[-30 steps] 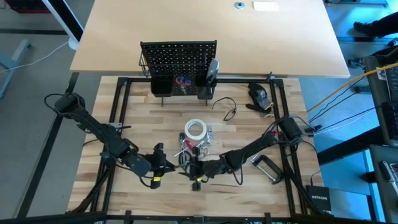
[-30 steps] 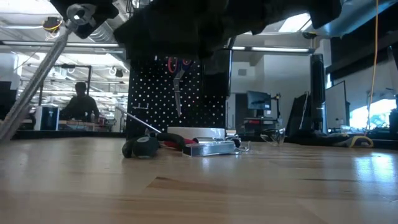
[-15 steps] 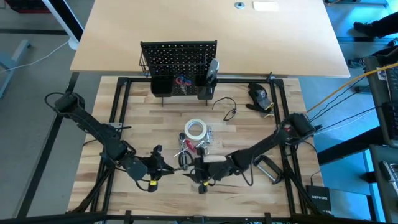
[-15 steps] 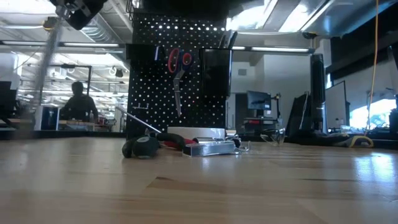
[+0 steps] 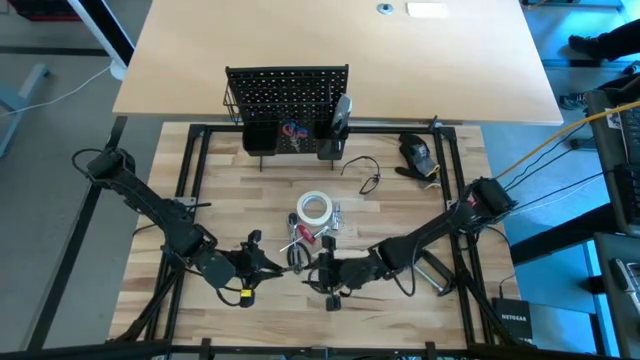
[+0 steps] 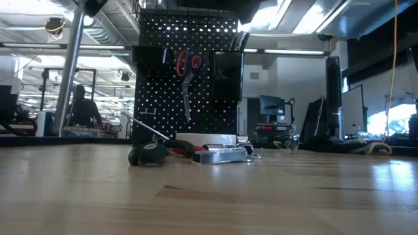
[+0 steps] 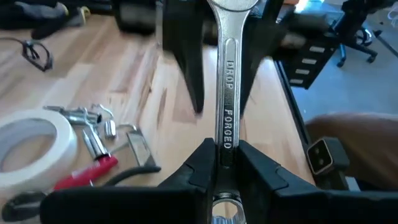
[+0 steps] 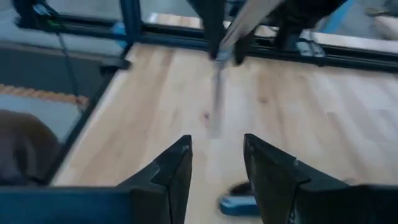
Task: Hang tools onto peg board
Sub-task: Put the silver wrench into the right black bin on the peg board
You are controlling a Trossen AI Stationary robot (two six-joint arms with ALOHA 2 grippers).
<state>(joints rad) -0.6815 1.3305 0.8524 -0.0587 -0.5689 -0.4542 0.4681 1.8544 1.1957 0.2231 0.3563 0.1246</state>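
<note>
My left gripper point(image 5: 275, 262) is shut on a silver wrench point(image 7: 225, 93) stamped "DROP FORGED", well above the near middle of the table. My right gripper point(image 5: 312, 268) faces it from the right, open. In the left wrist view its two dark fingers point(image 7: 186, 68) stand on either side of the wrench's open end without touching. The peg board point(image 5: 287, 95) stands upright at the far edge, and red-handled scissors point(image 6: 187, 65) hang on it. A white tape roll point(image 5: 314, 209) and a pile of small tools point(image 5: 318, 236) lie on the table. My left gripper pinches the wrench's flat shaft point(image 7: 225, 142) between its two fingers, close to the ring end point(image 7: 221, 208), which shows behind the fingers. The fingers come level from the table's left and lie along the wrench. The wrench sticks out forward past the fingertips, clear of the table.
A silver C-clamp point(image 5: 432, 270) lies near the right edge, under my right arm. A bulky black device with a yellow mark point(image 5: 418, 152) and a dark wire loop point(image 5: 368, 180) lie at the far right. Black frame rails point(image 5: 196, 200) border the wooden top.
My right gripper has drawn back a little toward the table's right edge, away from my left gripper. The dark bulk of the arms that filled the top of the low view has gone up out of that view. The wrench stays in my left gripper.
</note>
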